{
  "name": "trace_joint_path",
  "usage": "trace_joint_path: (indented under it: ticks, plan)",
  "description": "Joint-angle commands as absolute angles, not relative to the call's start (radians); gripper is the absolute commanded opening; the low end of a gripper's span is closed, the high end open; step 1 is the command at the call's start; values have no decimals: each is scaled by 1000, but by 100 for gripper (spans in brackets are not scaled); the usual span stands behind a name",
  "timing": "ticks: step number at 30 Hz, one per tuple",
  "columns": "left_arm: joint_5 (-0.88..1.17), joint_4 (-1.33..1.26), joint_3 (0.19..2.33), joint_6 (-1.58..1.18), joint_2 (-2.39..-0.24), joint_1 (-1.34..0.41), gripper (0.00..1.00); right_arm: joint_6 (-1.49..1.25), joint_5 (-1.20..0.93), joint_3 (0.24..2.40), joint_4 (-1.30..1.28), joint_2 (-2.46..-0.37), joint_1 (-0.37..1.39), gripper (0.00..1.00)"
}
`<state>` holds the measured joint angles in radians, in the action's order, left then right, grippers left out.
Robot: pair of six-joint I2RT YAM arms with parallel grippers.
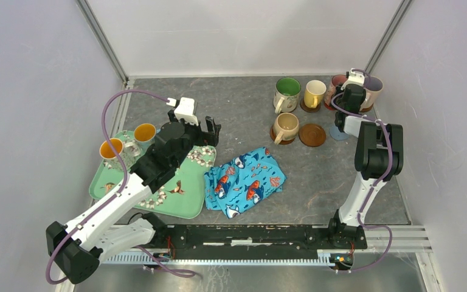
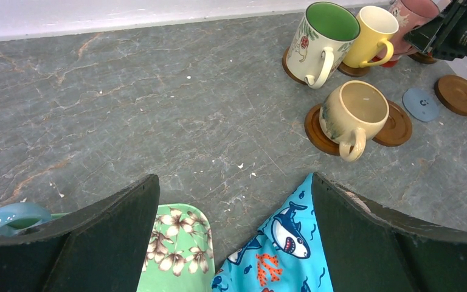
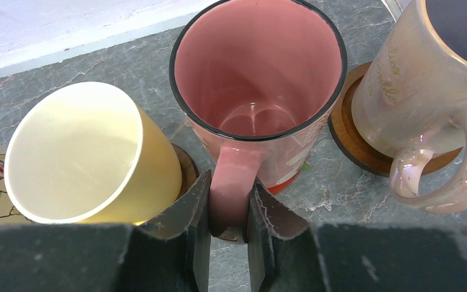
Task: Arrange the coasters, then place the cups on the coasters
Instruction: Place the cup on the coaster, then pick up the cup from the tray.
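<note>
Grey marbled table [image 1: 231, 115], with the green floral tray [image 1: 185, 198] near-left and the blue fish-print cloth [image 1: 246, 179] just beside it on the right. The left gripper [image 1: 210, 131] hangs over the tray's far right corner, jaws spread wide, nothing between them. The right gripper [image 3: 228, 213] is at the far right, jaws pinched narrow on the handle of the pink mug [image 3: 258, 79], which stands upright on the red coaster [image 3: 287, 182]. The yellow mug [image 3: 91, 152] is close on its left, the lilac-lined mug [image 3: 419, 91] on its right, each on a brown disc. The green-inside mug [image 1: 287, 94] is left of the yellow one, also on a brown disc. The beige mug [image 1: 287, 126] sits nearer on a brown coaster [image 2: 316, 128], with a bare brown coaster [image 1: 312, 135] just beside it. One orange-lined mug [image 1: 145, 132] and a second orange-lined mug [image 1: 110, 149] stand on the tray's far left. The blue-grey coaster [image 2: 421, 104] and another bare coaster [image 2: 459, 94] lie by the right arm
</note>
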<state>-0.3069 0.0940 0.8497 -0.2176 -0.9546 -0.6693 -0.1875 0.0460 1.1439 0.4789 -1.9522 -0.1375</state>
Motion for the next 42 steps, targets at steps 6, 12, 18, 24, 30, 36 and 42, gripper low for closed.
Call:
trace_joint_path:
  ticks: [6,12,18,24,30,36,42]
  plan:
    - [-292,52,854,-232,-955,-666,100,-175,75,1162,549,-1877,-137,14]
    - [-295,55,857,-237,-956,-666,100,-173,97,1174,469,-1848,-138,38]
    - [-297,62,859,-247,-958,-666,100,-174,109,1195,371,-1838,-138,64]
    - [-300,101,889,-260,-980,-667,100,-243,172,1318,100,-1817,-136,87]
    - [-324,139,905,-280,-992,-666,100,-300,216,1292,-68,-1719,-131,98]
    - [-401,191,923,-312,-998,-666,100,-392,278,1214,-205,-1612,-123,98]
    - [-584,291,949,-412,-1002,-666,100,-400,325,1164,-296,-1532,-71,98]
